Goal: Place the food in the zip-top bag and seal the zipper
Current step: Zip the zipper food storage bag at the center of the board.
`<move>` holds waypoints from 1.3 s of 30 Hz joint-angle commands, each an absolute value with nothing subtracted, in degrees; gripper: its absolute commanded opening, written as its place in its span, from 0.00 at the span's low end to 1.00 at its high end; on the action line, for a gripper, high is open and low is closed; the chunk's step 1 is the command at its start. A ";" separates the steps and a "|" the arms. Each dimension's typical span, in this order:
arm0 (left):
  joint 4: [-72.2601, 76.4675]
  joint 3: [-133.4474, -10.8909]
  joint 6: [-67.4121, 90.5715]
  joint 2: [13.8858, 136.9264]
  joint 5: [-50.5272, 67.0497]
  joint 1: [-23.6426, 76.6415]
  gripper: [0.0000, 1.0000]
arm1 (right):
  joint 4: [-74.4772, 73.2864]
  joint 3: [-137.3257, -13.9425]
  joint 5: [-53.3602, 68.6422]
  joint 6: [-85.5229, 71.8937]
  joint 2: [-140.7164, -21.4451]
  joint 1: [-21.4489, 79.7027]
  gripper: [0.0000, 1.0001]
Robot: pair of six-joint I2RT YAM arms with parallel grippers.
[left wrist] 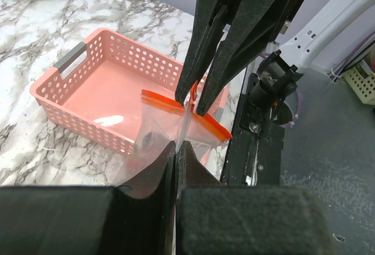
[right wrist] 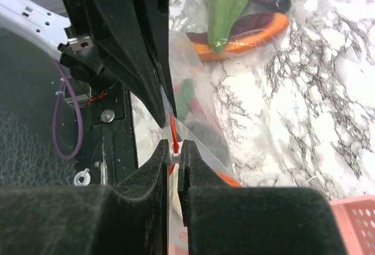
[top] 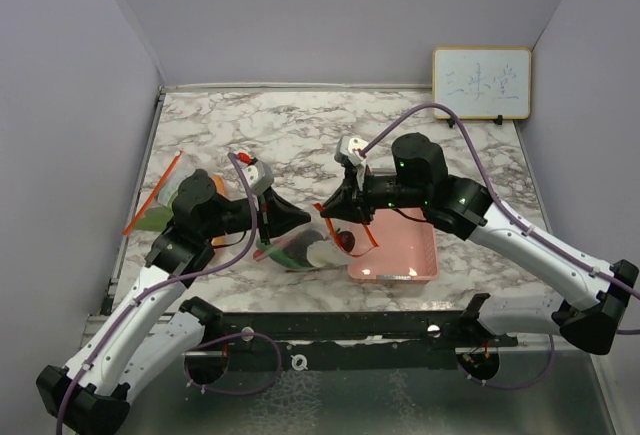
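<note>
Orange zipper [left wrist: 161, 98] of the zip-top bag [top: 300, 250], frame centre, is pinched by right fingers, the bag's clear film by left fingers [left wrist: 158, 173]; any slip could leave it partly unsealed.

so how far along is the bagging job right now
Done: the pink basket is empty and food sits inside the zip-top bag. In hand: the left claw pinches its clear film and the right claw its orange zipper strip. Left: the strip bows as if unsealed, so pressing it shut likely remains.
</note>
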State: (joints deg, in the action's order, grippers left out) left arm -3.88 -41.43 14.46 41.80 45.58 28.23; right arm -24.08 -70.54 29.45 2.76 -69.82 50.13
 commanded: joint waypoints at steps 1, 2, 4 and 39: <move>-2.29 -42.26 14.05 39.10 43.39 27.80 0.00 | -26.68 -68.02 23.27 0.90 -67.32 50.01 0.02; -1.85 -42.01 14.02 39.16 44.15 27.78 0.00 | -25.89 -68.20 24.78 0.68 -67.17 50.01 0.02; 0.00 -40.89 14.43 39.76 45.46 27.77 0.00 | -24.09 -69.09 28.69 0.21 -67.18 50.01 0.02; -9.23 -43.05 17.43 24.20 -16.75 27.77 0.00 | -26.17 -61.96 18.49 -1.80 -68.59 49.66 0.02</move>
State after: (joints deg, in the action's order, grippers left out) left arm -9.39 -41.65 17.28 26.70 3.07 28.97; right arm -21.19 -64.69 22.46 -0.36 -68.95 50.04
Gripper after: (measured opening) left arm 0.010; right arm 0.060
